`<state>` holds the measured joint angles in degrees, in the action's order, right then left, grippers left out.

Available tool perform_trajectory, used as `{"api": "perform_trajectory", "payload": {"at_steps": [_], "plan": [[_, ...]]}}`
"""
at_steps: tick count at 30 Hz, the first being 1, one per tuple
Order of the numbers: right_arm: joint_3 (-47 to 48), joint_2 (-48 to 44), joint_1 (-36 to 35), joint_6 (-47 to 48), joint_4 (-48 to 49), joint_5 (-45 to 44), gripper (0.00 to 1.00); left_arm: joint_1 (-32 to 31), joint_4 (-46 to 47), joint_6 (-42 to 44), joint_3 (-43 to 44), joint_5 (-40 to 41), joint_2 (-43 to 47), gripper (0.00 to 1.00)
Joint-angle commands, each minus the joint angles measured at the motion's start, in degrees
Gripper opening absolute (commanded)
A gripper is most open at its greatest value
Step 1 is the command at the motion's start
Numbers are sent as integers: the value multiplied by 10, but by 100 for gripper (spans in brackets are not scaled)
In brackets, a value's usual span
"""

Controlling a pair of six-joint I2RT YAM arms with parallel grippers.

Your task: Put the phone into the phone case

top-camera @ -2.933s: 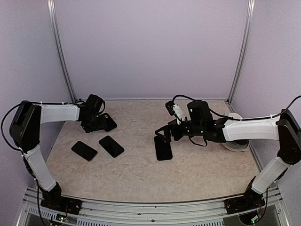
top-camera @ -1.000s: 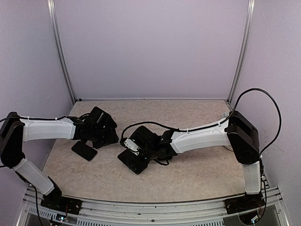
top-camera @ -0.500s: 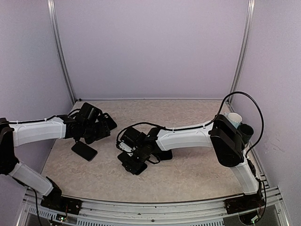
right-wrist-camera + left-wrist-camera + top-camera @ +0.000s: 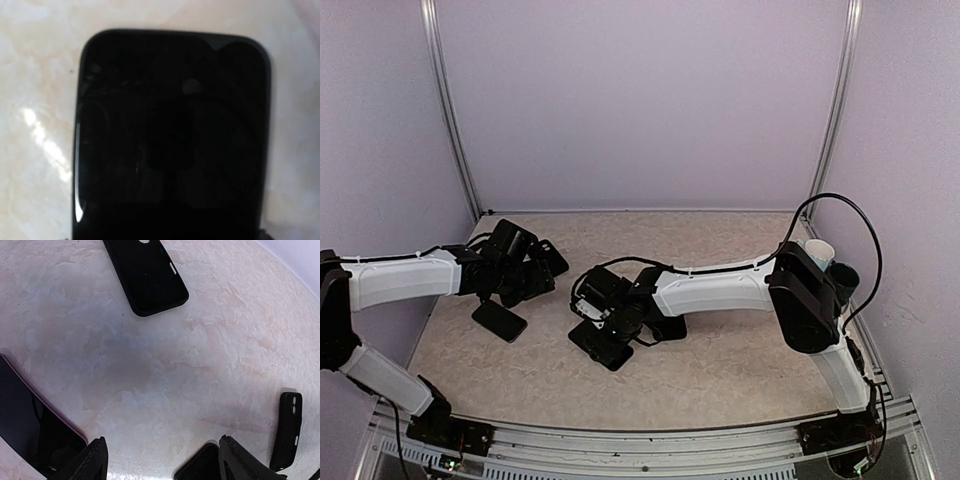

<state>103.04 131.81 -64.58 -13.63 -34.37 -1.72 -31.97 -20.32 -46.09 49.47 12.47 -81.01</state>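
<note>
A black phone point(image 4: 603, 346) lies flat at the table's front centre and fills the right wrist view point(image 4: 172, 135). My right gripper point(image 4: 611, 318) is low over its far end; the jaws are partly open, most likely stopped by the phone. An empty black phone case point(image 4: 552, 258) lies at the back left and shows in the left wrist view point(image 4: 148, 279). My left gripper point(image 4: 524, 282) point(image 4: 167, 464) is open and empty above the table, short of that case. The corner of another black slab point(image 4: 200, 466) lies between its fingertips.
A second phone point(image 4: 500, 320) lies at the front left, with a purple edge in the left wrist view point(image 4: 27, 425). A narrow black object point(image 4: 288, 430) stands on edge to the right there. A white cup point(image 4: 819, 250) sits behind the right arm.
The right arm has swung from centre right to the front centre, and the black phone moved there from the left. The left gripper came forward, then drew back left. Little changed in the last half second.
</note>
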Motion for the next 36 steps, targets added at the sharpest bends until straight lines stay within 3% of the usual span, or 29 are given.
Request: {"api": "perform_trajectory", "payload": {"at_steps": [1, 10, 15, 23, 27, 32, 36], "plan": [[-21, -7, 4, -2, -14, -8, 57, -5, 3, 4, -3, 4, -6, 76], [-81, -70, 7, 11, 59, -24, 50, -8, 6, 15, 4, 2, -12, 76], [-136, -122, 24, 5, 128, 15, 49, -9, 8, 19, 11, 3, -11, 76], [-215, -164, 74, -25, 204, 145, 48, -52, -14, 60, 55, 46, -21, 76], [-252, -186, 96, -40, 241, 201, 48, -57, -3, 54, 64, 14, -39, 76], [-337, -244, 135, -72, 363, 315, 48, -59, 7, 43, 79, 15, -39, 76], [-362, -281, 151, -67, 397, 345, 48, -58, 11, 49, 83, 26, -22, 76]]}}
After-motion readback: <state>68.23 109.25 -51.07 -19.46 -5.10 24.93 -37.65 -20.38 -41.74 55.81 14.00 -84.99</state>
